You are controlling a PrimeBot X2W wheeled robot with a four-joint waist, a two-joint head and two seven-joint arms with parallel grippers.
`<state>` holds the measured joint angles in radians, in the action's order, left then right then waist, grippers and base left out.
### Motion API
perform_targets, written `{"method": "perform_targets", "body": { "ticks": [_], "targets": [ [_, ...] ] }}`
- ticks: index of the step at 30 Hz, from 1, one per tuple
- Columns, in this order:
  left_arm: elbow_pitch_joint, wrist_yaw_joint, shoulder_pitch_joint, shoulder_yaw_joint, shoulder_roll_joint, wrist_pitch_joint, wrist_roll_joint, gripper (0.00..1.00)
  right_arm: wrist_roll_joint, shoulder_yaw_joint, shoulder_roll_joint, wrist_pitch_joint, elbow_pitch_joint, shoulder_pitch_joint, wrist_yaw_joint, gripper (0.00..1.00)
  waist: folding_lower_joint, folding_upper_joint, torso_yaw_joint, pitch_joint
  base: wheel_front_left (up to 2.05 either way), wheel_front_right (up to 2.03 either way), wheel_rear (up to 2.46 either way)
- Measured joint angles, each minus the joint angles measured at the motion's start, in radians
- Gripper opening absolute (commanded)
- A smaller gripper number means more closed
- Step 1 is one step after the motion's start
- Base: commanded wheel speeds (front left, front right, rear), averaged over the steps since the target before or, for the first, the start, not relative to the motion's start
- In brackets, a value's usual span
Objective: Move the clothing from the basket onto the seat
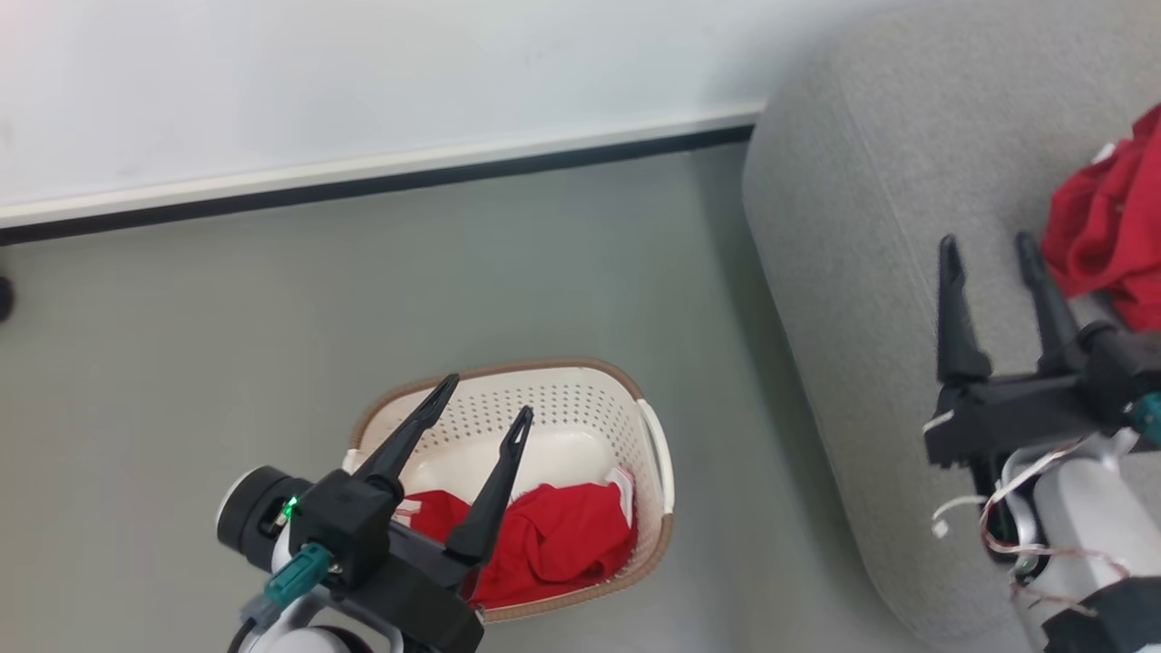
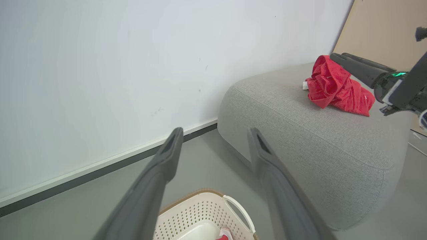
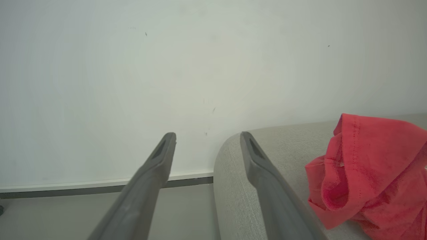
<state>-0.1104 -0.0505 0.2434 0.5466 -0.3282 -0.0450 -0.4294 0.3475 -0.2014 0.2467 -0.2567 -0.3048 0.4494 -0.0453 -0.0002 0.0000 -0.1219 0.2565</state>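
The left claw (image 1: 487, 396) is hanging at the lower left of the head view, its two dark fingers (image 1: 494, 494) spreading wide and gripping nothing. The right claw (image 1: 987, 239) is hovering at the right, likewise parted and empty, its pale forearm (image 1: 1084, 517) rising from the bottom edge.

Basket (image 1: 562, 399) showing smooth perforated plastic, faintly glossy; clothing (image 1: 553, 544) looking soft matt cloth; seat (image 1: 862, 272) showing coarse woven fabric; floor (image 1: 272, 317) looking smooth.
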Motion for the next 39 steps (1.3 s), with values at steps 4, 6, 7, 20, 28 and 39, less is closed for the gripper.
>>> {"method": "perform_targets", "body": {
  "ticks": [4,6,7,20,28,39],
  "targets": [
    [0.014,-0.014,-0.023,-0.026,0.001,-0.007,-0.010,1.00,-0.019,-0.025,-0.014,0.000,0.037,-0.046,-0.009,1.00,0.0000,0.0000,0.029,-0.027,0.00,0.00,0.00],
    [0.019,-0.022,-0.031,-0.038,0.001,-0.012,-0.013,1.00,-0.025,-0.036,-0.023,0.000,0.054,-0.063,-0.013,1.00,0.0000,-0.0001,0.041,-0.041,0.00,0.00,0.00],
    [0.024,-0.025,-0.035,-0.046,0.001,-0.018,-0.016,1.00,-0.029,-0.043,-0.028,0.000,0.060,-0.072,-0.015,1.00,0.0000,-0.0001,0.046,-0.047,0.00,0.00,0.00],
    [0.071,-0.048,-0.095,-0.107,0.003,-0.038,-0.044,1.00,-0.033,-0.074,-0.053,0.009,0.095,-0.209,-0.029,1.00,0.0001,-0.0001,0.081,-0.127,0.00,0.00,0.00],
    [0.083,-0.055,-0.124,-0.122,0.004,-0.045,-0.044,1.00,-0.033,-0.087,-0.060,0.019,0.108,-0.270,-0.035,1.00,0.0001,-0.0001,0.086,-0.165,0.00,0.00,0.00],
    [0.089,-0.065,-0.183,-0.159,0.013,-0.046,-0.046,1.00,-0.033,-0.079,-0.059,0.040,0.163,-0.344,-0.052,1.00,0.0002,-0.0001,0.090,-0.192,0.00,0.00,0.00]
  ]
}}
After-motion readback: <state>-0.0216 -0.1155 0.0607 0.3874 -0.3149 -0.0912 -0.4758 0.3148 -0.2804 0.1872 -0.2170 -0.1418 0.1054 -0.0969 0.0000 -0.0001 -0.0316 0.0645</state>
